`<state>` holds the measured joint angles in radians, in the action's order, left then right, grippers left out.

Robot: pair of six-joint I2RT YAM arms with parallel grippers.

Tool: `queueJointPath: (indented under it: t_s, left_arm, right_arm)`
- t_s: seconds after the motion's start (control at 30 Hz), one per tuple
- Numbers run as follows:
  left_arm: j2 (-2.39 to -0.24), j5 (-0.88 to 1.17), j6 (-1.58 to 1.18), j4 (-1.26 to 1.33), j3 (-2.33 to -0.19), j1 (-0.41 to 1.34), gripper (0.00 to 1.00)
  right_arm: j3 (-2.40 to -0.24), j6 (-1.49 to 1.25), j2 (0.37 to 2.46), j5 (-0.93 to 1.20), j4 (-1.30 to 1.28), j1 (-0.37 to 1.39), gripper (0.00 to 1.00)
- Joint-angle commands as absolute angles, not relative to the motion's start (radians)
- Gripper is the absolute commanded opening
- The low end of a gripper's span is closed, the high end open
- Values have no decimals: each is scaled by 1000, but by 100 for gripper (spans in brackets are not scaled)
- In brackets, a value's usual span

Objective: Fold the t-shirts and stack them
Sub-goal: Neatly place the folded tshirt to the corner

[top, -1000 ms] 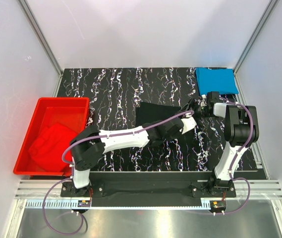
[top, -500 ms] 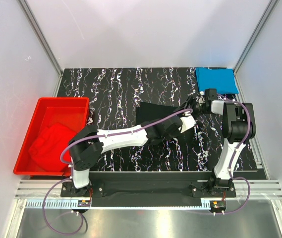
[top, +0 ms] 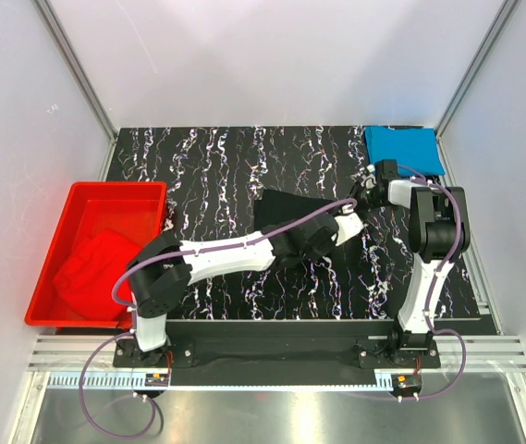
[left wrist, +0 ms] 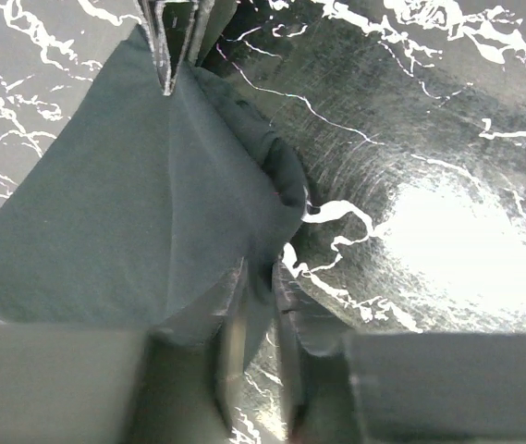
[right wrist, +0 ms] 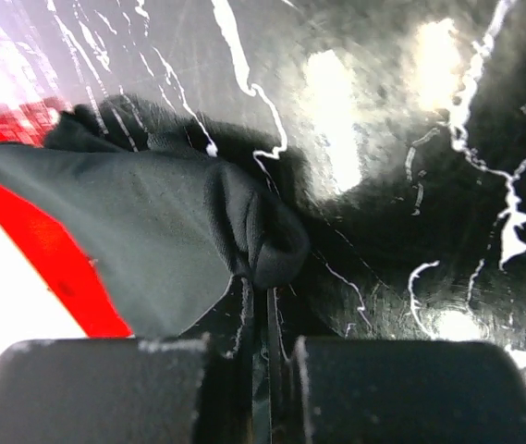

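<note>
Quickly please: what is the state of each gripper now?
Left gripper: black soft fabric t-shirt between jaws, grip unclear.
Right gripper: shut on it.

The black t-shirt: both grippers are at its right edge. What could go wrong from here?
The right gripper pinches only a small bunched fold of the black t-shirt; a pull may slip it free.
Fabric sits between the fingers of the left gripper, perhaps loosely; that side could drop and spoil the fold.
The two grippers are close together and might collide.
</note>
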<state>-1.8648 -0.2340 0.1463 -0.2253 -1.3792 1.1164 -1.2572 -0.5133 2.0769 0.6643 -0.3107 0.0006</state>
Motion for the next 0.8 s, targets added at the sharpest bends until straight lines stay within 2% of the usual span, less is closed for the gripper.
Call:
queueJointPath:
  t_s: [0.0,0.07,0.17,0.53,0.77]
  left_arm:
    - [-1775,-183,59,-189,-1368,1095,35]
    - [-1714,-164,20,-189,-1338,1078,55]
    - [-1601,-143,-49,-205,-1295,1051,62]
    - [-1108,-245,-224,-388,-991,966,62]
    - [-920,-264,-224,-446,-841,954,64]
  right_arm:
    - [-1334,-384,2033,482,-398,28,0]
    - [-1376,-324,2023,445,-451,31,0]
    - [-1454,-240,2005,379,-541,34,0]
    - [-1670,-12,1893,132,-684,38,0]
    - [-1917,-5,1968,-95,-761,37,0]
